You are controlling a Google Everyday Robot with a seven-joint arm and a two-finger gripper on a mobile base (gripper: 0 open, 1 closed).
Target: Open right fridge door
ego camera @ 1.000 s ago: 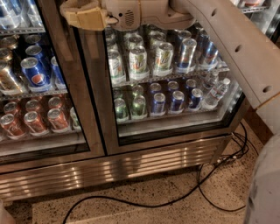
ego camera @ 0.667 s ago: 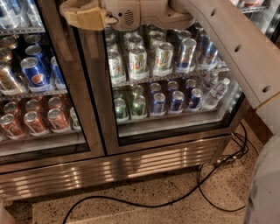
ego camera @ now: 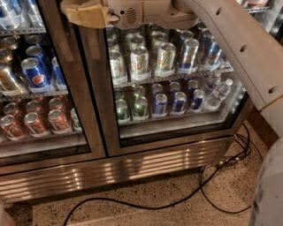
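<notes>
Little visible change over the last second: arm and tool (ego camera: 85,13) have shifted slightly, and the right fridge door (ego camera: 104,106), glass pane in a brushed stainless-steel frame fronting green and blue cans, is shut, flush with the left glass door (ego camera: 66,101). The pull likely hasn't started. The tan padded tool is at the top edge over the seam between the doors; can't tell its opening or contact.

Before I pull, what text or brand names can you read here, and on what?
"pepsi": on the blue can behind the left door.
Labels on the cans behind the right fridge door: too blurred to read.
Hand, up at the top where the doors meet: no text visible.
</notes>
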